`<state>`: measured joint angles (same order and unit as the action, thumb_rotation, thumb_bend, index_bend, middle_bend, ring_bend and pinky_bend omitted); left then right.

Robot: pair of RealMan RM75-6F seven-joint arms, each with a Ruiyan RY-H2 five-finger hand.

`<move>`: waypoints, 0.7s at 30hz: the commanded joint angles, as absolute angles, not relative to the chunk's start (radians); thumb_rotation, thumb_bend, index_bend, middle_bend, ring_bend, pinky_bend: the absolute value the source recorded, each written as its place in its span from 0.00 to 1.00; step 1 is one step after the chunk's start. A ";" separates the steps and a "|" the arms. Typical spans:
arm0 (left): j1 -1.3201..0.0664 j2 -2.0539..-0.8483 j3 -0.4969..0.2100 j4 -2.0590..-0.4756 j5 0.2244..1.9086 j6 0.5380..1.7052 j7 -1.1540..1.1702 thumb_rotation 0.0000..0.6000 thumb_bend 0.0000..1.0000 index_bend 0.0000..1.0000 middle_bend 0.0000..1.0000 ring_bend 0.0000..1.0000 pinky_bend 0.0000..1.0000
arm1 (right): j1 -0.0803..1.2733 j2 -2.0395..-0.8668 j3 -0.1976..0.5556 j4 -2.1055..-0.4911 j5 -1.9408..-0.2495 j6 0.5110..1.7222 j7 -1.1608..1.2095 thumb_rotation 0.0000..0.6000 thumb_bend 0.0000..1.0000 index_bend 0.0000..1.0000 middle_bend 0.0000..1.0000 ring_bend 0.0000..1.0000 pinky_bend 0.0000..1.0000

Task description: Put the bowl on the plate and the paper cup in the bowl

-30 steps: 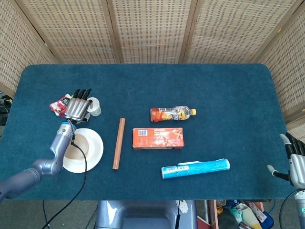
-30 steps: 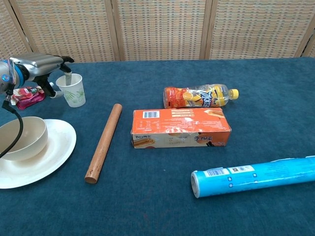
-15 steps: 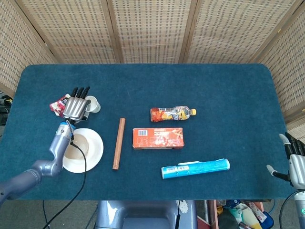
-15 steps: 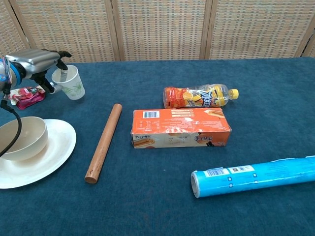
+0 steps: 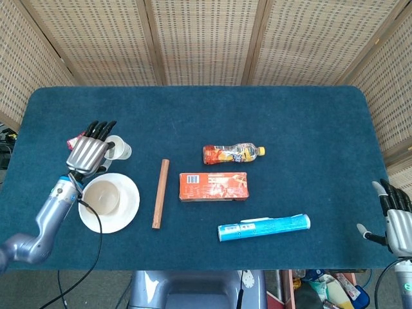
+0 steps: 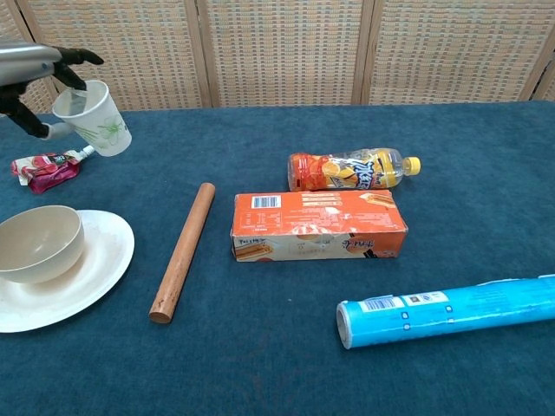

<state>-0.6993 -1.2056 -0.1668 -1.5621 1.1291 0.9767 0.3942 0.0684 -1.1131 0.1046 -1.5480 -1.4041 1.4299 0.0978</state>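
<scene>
1. We see the left hand [image 5: 87, 152] raised above the table [image 5: 309, 116] at its left side, pinching the rim of the paper cup [image 6: 94, 119]: in the chest view one fingertip sits inside the mouth and the thumb presses the outer wall.
2. We find the cup clear of the cloth and tilted, its mouth leaning toward the hand, its green-printed wall facing us.
3. We note the bowl [image 6: 39, 243] standing upright on the plate [image 6: 102, 260], near the front left edge; the cup hangs behind it, not over it as far as we can judge.
4. We see a red pouch [image 6: 48, 166] lying flat behind the plate, below the lifted cup.
5. We place a wooden rod [image 5: 160, 193] just right of the plate, then an orange box [image 5: 213, 187] with a juice bottle [image 5: 234, 153] on its side behind it and a blue tube [image 5: 264, 227] in front of it.
6. We see the right hand [image 5: 399, 223] at the lower right corner of the head view, off the table's edge, fingers apart and holding nothing.
</scene>
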 commanded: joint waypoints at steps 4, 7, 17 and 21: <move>-0.586 -0.969 -0.080 -1.807 1.225 1.062 0.431 1.00 0.43 0.71 0.00 0.00 0.00 | 0.066 -1.112 0.103 -1.551 -1.411 1.438 0.098 1.00 0.18 0.00 0.00 0.00 0.00; -0.558 -0.950 -0.055 -1.818 1.269 1.085 0.415 1.00 0.43 0.71 0.00 0.00 0.00 | 0.065 -1.111 0.102 -1.554 -1.415 1.442 0.097 1.00 0.18 0.00 0.00 0.00 0.00; -0.485 -0.988 0.027 -1.740 1.386 1.101 0.325 1.00 0.43 0.71 0.00 0.00 0.00 | 0.065 -1.108 0.097 -1.561 -1.428 1.446 0.103 1.00 0.18 0.00 0.00 0.00 0.00; -0.481 -1.025 0.044 -1.697 1.394 1.074 0.319 1.00 0.43 0.71 0.00 0.00 0.00 | 0.064 -1.107 0.098 -1.560 -1.427 1.448 0.106 1.00 0.18 0.00 0.00 0.00 0.00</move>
